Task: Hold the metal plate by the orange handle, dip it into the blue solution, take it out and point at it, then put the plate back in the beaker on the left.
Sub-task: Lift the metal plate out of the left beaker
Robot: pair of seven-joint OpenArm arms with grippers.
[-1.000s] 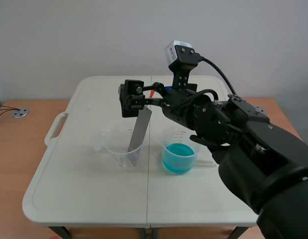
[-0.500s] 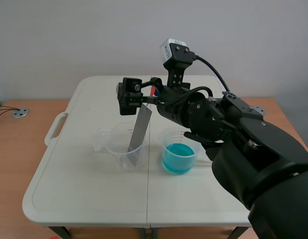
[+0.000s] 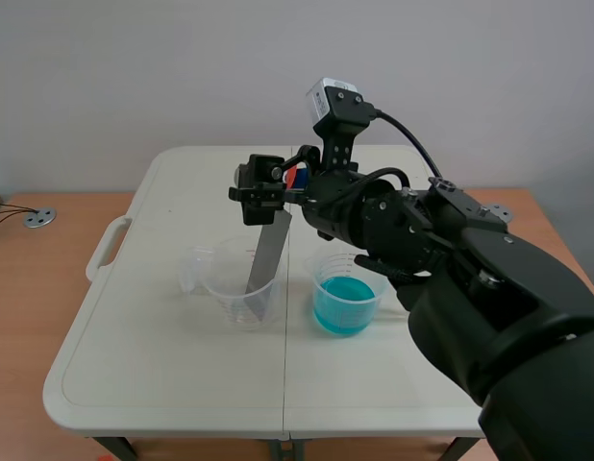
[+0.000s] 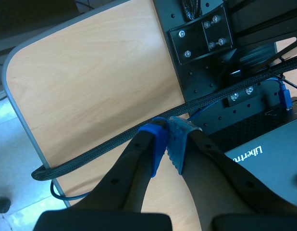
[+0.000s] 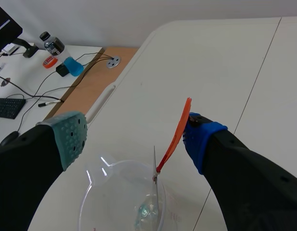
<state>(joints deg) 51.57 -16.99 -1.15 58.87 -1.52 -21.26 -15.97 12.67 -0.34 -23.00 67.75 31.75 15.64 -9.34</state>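
My right gripper (image 5: 134, 137) open astride its flat orange handle (image 5: 177, 132), the thin grey metal plate (image 3: 268, 254) stands in the clear plastic beaker (image 3: 225, 288): task unstarted or finished, I cannot tell

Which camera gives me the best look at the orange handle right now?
The right wrist view: the orange handle stands edge-on above the clear beaker, touching the blue pad, jaws wide apart. The scene view shows only a red sliver of handle between the jaws. The left wrist view misses it.
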